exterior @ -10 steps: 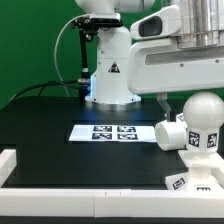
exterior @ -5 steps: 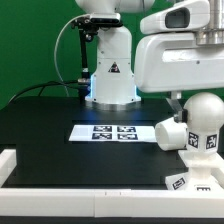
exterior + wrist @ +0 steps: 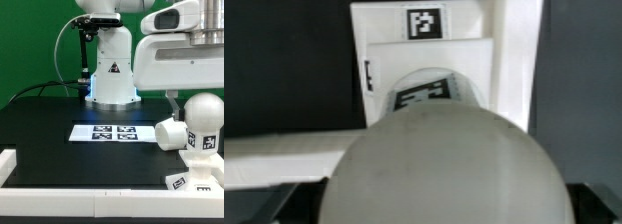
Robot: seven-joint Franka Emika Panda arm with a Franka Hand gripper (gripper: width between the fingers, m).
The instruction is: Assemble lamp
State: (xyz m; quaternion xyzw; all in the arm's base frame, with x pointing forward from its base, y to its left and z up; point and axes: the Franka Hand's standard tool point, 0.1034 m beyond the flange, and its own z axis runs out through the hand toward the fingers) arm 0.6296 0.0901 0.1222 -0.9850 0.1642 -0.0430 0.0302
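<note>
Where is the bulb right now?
In the exterior view the bulb stands upright at that view's far right, just past the right end of the marker board.

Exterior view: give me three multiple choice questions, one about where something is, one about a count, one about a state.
1. The marker board lies:
A) on the table, nearer the camera than the robot pedestal
B) on top of the bulb
C) upright against the green wall

2. Black markers on it:
A) two
B) four
C) six

3. The bulb has its round end:
A) pointing up
B) pressed to the table
C) hidden behind the pedestal

Answers: A, it lies flat on the black table before the pedestal. B, a two-by-two block shows. A, the dome sits on top with a tag below.
</note>
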